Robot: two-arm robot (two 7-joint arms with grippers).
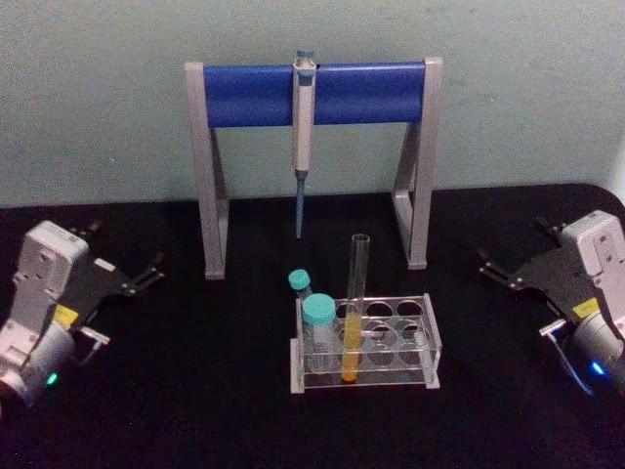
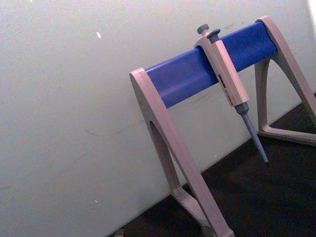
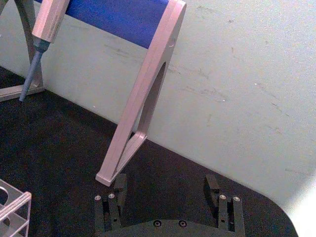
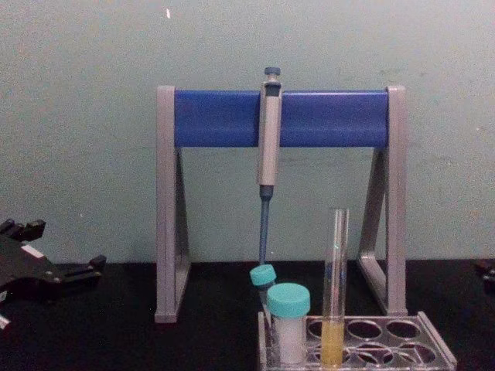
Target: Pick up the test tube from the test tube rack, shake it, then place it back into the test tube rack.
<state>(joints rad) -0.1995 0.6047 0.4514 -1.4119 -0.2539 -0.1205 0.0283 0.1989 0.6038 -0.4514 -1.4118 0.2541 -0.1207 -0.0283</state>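
Note:
The test tube (image 1: 357, 283), tall clear glass with yellow-orange liquid at its bottom, stands upright in a hole of the test tube rack (image 1: 367, 380), a low clear acrylic rack at the table's middle front. From the chest view the test tube (image 4: 335, 286) rises well above the test tube rack (image 4: 433, 352). My left gripper (image 1: 127, 249) rests open at the far left, well away from the rack, also seen as the left gripper (image 4: 66, 246). My right gripper (image 1: 510, 244) sits open at the far right; its fingers (image 3: 118, 185) hold nothing.
Two teal-capped white vials (image 1: 317, 318) (image 1: 300, 283) stand at the rack's left end. Behind the rack is a grey-and-blue pipette stand (image 1: 244, 95) with a pipette (image 1: 304, 137) hanging from it. The black tabletop (image 1: 195, 410) ends at the wall.

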